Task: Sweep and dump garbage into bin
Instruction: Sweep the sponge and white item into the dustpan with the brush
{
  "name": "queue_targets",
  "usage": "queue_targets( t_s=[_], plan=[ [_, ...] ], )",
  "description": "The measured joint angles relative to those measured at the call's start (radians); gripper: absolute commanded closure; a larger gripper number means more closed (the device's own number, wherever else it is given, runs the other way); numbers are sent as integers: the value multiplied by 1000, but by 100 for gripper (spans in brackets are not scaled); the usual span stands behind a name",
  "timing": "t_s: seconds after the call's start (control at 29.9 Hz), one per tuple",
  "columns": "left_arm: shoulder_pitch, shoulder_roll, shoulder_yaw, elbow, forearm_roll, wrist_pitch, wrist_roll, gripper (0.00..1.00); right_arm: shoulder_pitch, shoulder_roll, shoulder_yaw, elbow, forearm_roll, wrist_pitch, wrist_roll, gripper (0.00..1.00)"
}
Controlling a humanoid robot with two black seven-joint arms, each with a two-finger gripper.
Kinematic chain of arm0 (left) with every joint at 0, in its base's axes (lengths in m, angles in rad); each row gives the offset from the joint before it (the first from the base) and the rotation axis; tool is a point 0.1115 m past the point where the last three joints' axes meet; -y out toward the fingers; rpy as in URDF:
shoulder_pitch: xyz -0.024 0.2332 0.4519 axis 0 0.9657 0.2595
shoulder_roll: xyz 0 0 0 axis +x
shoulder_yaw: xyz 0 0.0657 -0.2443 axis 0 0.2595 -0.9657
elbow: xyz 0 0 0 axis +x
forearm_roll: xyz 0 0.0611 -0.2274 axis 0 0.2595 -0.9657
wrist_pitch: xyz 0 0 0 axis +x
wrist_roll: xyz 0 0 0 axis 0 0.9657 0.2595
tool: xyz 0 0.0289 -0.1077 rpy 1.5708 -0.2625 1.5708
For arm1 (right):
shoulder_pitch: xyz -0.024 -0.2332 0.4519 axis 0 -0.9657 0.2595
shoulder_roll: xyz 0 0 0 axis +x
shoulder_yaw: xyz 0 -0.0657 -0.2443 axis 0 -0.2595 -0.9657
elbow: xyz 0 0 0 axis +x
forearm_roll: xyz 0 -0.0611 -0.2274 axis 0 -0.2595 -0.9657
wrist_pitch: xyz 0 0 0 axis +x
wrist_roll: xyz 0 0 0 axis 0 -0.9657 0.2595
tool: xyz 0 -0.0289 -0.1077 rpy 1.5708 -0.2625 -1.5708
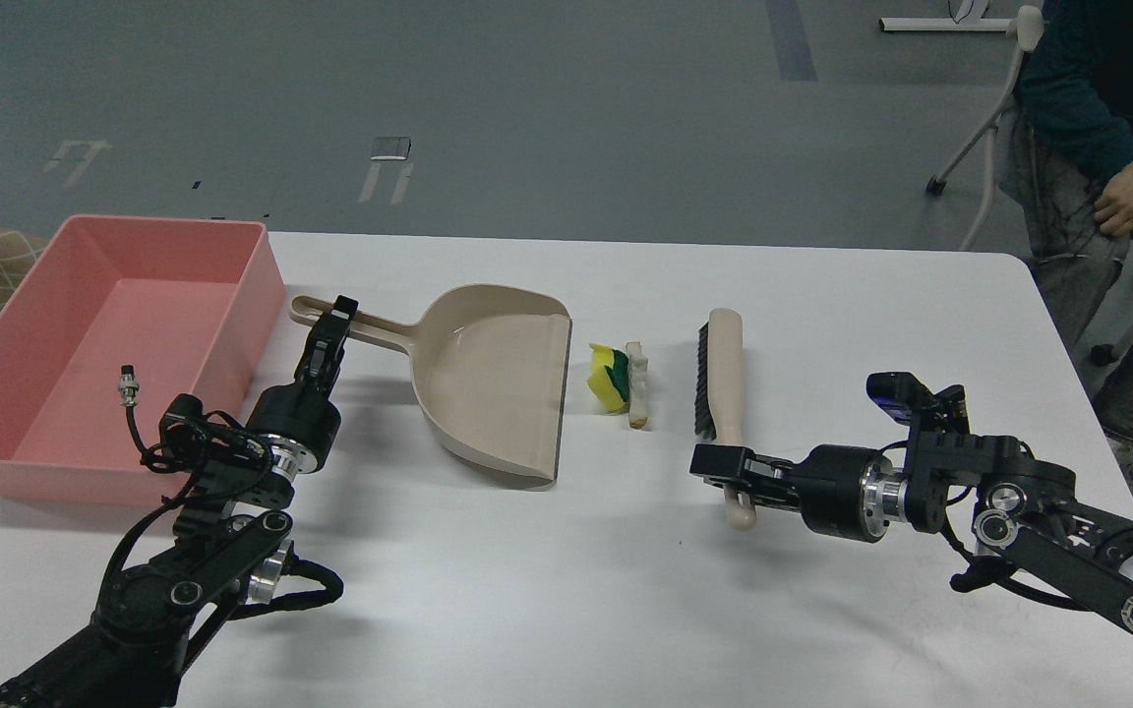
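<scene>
The garbage lies mid-table: a yellow sponge piece with a green layer [608,378] and a thin whitish-beige strip [636,383] beside it. A beige dustpan [493,379] lies just left of them, its open edge facing them with a small gap. My left gripper [333,324] is shut on the dustpan's handle. A beige brush [724,374] stands just right of the garbage, bristles facing left. My right gripper [729,467] is shut on the brush's handle. The pink bin [85,349] sits at the table's left edge.
A small metal connector on a black cable [129,385] sticks up from my left arm in front of the bin. A person [1107,147] stands off the table's far right corner. The white table [566,590] is bare in front.
</scene>
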Motion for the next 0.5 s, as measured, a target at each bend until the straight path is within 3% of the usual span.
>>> queue_targets(
  t_s=[0.5],
  plan=[
    [2,-1,0,1,0,0,0,100,32,219,51,-188,0,49,87,100]
  ],
)
